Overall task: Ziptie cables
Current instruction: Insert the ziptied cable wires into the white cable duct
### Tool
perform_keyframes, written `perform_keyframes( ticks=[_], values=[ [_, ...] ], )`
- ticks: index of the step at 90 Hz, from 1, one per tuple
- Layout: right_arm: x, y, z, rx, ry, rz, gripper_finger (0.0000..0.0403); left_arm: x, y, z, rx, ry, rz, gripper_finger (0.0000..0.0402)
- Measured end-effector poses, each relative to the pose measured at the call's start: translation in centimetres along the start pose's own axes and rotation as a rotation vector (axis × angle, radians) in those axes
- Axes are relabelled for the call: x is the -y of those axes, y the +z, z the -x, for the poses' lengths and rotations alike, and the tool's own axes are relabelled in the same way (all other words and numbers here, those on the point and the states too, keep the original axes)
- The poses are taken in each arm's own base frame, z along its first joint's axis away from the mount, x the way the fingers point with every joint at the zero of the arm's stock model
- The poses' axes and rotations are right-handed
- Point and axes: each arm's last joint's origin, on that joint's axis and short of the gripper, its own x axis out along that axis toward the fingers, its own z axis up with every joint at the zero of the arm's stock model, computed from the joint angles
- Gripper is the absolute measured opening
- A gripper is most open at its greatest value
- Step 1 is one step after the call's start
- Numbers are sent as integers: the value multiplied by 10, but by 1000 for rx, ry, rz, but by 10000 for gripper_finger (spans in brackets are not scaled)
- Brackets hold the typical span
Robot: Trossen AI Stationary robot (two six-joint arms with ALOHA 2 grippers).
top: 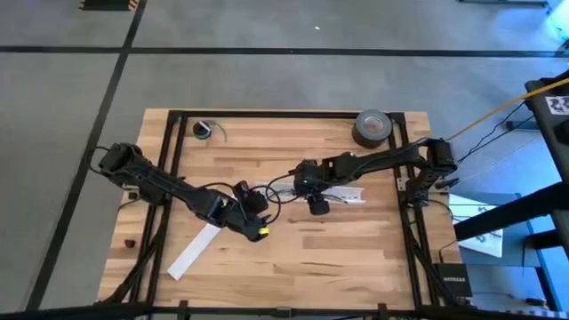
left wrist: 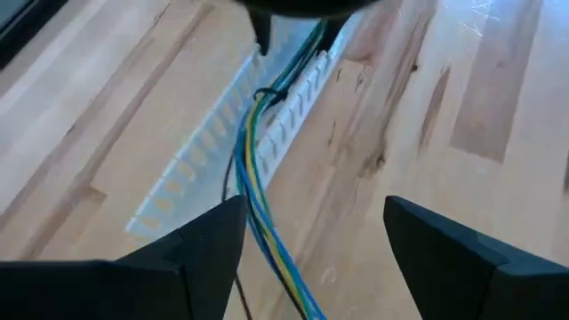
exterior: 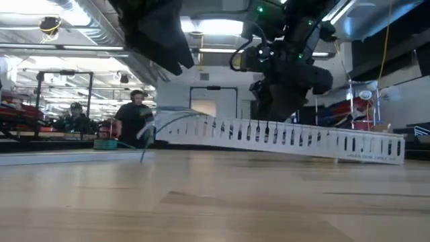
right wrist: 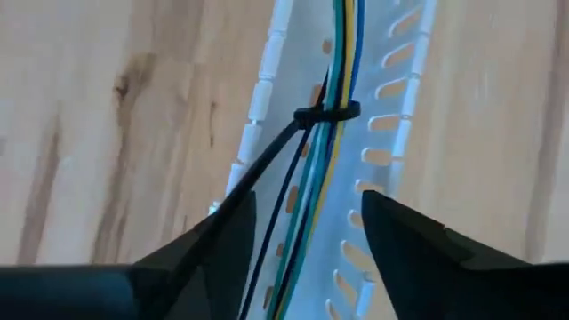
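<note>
- The left gripper [top: 253,213], a dark two-finger claw with a bit of yellow on it, is hanging over the middle of the pale wooden table [top: 293,267]. Its fingers [left wrist: 209,244] are standing wide apart, and nothing is pinched between them.
- The cables [left wrist: 258,187], a thin bundle of blue, green and yellow wires, are running right through the gap between those open fingers. I cannot tell if the wires are touching either finger.
- Just ahead of the left gripper, the cables are lying along a long white plastic strip with slots cut in its sides [left wrist: 213,147].
- The right gripper [top: 316,203], another dark two-finger claw, is hanging just beside the left one, over the same strip. Its fingers [right wrist: 209,240] are also spread wide, and they are not squeezing anything.
- The cables [right wrist: 333,151] are passing between the right gripper's fingers too, going straight out in front of it.
- The ziptie [right wrist: 324,114], a very thin black plastic strip, is wrapped around the cables a little way ahead of the right gripper. Its long loose tail is slanting back toward one of that gripper's fingers.
- From low on the table, the wire ends [exterior: 164,121] are sticking up and curving off the left end of the white strip [exterior: 282,134].
- A grey roll of tape [top: 373,127] is sitting at the far edge of the table, well away from both grippers.
- People [exterior: 131,117] are standing far off in the room behind the table.
</note>
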Motion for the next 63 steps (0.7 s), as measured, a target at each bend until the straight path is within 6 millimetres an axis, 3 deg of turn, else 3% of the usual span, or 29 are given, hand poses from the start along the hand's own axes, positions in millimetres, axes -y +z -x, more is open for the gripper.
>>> perform_keyframes(
  ticks=[12,23,46,63],
  values=[
    [0,1,0,15,8,-3,105,0,0,0,0,0,-1,253],
    [1,3,3,2,-16,1,89,0,0,0,0,0,-1,253],
    [2,7,39,-174,-19,-58,128,-2,1,-2,-10,-6,5,253],
    [-8,-28,62,-382,18,-177,157,-1,1,-2,-11,-9,0,253]
  ],
)
